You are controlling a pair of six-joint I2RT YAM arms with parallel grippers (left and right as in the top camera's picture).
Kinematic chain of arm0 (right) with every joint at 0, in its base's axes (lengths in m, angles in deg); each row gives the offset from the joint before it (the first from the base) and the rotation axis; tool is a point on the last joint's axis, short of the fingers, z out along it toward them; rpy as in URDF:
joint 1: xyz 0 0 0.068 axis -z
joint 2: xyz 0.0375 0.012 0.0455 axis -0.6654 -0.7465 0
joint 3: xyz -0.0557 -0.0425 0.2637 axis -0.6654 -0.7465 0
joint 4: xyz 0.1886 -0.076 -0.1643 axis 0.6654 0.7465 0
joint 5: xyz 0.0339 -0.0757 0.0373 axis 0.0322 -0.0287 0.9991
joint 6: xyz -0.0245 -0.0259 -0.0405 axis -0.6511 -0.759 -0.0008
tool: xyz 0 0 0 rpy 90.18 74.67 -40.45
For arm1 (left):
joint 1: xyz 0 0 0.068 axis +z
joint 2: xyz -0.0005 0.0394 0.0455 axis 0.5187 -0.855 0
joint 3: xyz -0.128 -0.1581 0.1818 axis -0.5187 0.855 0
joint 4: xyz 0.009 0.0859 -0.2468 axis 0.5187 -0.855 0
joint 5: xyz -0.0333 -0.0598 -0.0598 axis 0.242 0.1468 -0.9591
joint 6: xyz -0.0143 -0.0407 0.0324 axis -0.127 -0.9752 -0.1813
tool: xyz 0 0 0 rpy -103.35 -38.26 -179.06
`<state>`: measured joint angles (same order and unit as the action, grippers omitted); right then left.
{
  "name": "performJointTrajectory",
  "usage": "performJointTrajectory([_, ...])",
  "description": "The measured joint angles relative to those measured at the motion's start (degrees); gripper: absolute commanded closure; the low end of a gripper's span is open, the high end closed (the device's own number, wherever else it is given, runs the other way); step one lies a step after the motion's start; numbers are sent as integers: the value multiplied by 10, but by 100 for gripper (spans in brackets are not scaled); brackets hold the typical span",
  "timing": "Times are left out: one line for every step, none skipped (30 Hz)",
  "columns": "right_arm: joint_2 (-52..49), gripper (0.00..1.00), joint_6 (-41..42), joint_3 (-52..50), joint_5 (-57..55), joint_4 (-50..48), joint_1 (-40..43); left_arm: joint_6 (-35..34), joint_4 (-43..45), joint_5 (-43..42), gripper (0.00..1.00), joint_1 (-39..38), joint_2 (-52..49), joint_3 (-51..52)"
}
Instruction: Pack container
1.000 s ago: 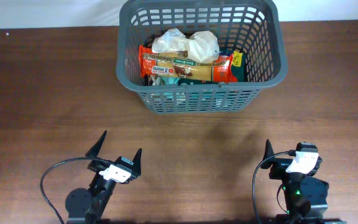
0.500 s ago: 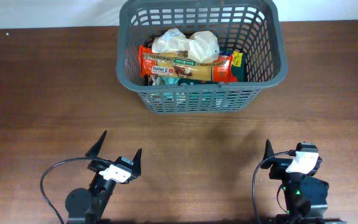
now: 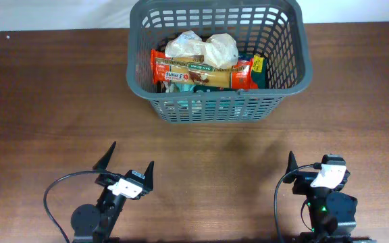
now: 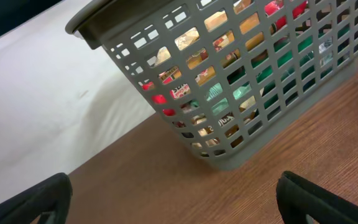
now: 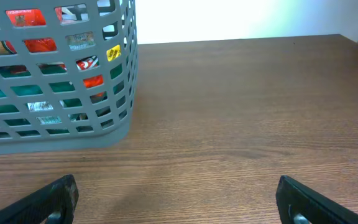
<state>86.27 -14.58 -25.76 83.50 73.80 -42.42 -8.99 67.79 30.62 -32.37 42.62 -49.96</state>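
The dark grey container [image 3: 218,106] stands at the far middle of the table. It holds an orange snack packet [image 3: 201,71], two pale crinkled bags [image 3: 204,47] and green packets. It also shows in the left wrist view [image 4: 229,81] and the right wrist view [image 5: 55,81]. My left gripper [image 3: 125,165] is open and empty near the front left edge, well short of the container; its fingertips frame bare wood [image 4: 176,199]. My right gripper [image 3: 306,169] is open and empty at the front right [image 5: 179,199].
The brown wooden table [image 3: 46,101] spreads round the container. A white surface [image 4: 36,93] lies beyond the table's far edge. Black cables loop beside both grippers at the front edge.
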Motion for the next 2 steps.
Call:
performJointTrajectory([0, 1, 0, 0, 0, 0, 0, 0, 0, 0, 1, 0, 0, 0])
performJointTrajectory([0, 1, 0, 0, 0, 0, 0, 0, 0, 0, 1, 0, 0, 0])
